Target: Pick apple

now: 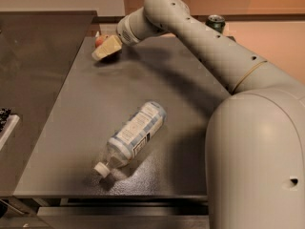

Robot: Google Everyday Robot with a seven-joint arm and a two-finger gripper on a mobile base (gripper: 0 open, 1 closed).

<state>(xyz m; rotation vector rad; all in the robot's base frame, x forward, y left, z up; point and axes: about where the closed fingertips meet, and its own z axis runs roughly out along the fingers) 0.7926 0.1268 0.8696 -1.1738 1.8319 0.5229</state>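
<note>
The apple [99,40] is small and red and sits at the far left corner of the grey table [86,123]. Only its upper part shows, because the gripper hides the rest. My gripper [102,49] reaches in from the right on the long cream arm [200,42]. It is right at the apple, low over the table, with its cream tip in front of the fruit. I cannot see whether it touches the apple.
A clear plastic bottle [136,132] with a white cap lies on its side near the table's front. A green can [215,22] stands at the far right behind the arm. A dark counter [33,56] runs along the left.
</note>
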